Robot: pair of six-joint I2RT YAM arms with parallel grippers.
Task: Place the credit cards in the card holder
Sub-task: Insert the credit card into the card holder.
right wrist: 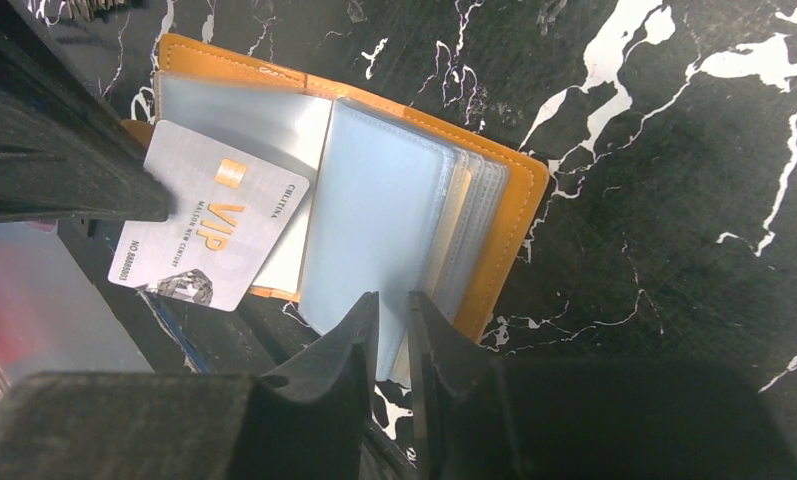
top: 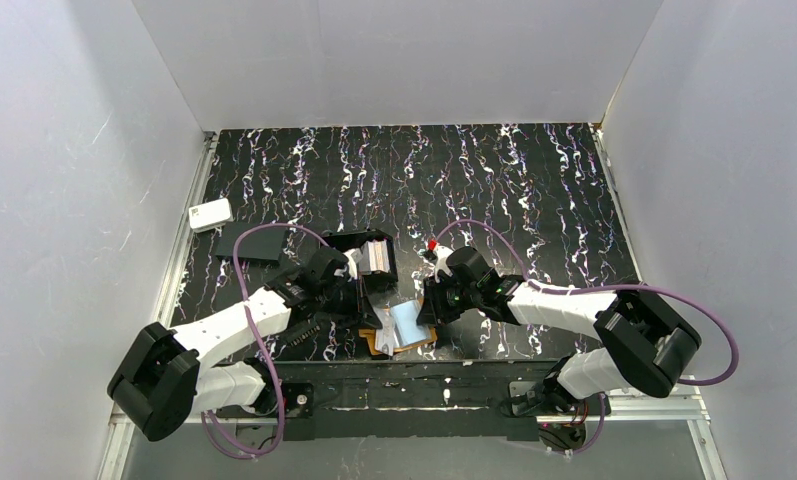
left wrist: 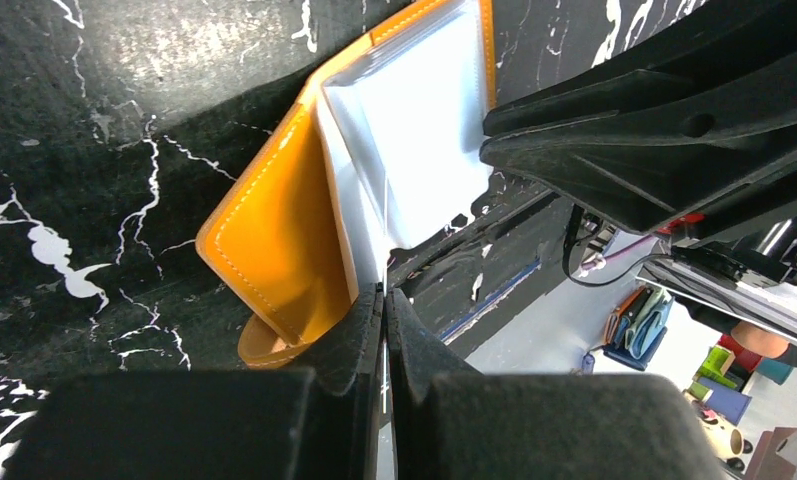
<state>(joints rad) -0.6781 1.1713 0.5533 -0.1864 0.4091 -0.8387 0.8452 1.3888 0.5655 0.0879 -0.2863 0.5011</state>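
- Holder [top: 404, 326] lies open on the table [top: 494, 190], at the near edge between the two arms, orange cover down and clear leaves up.
- Left gripper [left wrist: 386, 310]: fingers pressed together, with a thin pale edge running in between them.
- Right wrist view: one silver card [right wrist: 209, 230] with orange "VIP" print lies tilted over the holder's left page. The middle of its left edge disappears under the left gripper's finger. Reads as clamped on the card.
- Card's right edge meets the fanned stack of clear leaves. Cannot tell whether it sits inside a pocket.
- Right gripper [right wrist: 392, 305]: jaws nearly together, clamped on the right edge of the clear leaves on the holder's right half.
- The two grippers are close, one on each side of the holder.
- Behind the holder: black tray [top: 344, 240] holding a stack [top: 376, 256] of pale cards on edge.
- Further left: a flat black sheet [top: 249, 243].
- Far left, by the wall: a white box [top: 210, 214].
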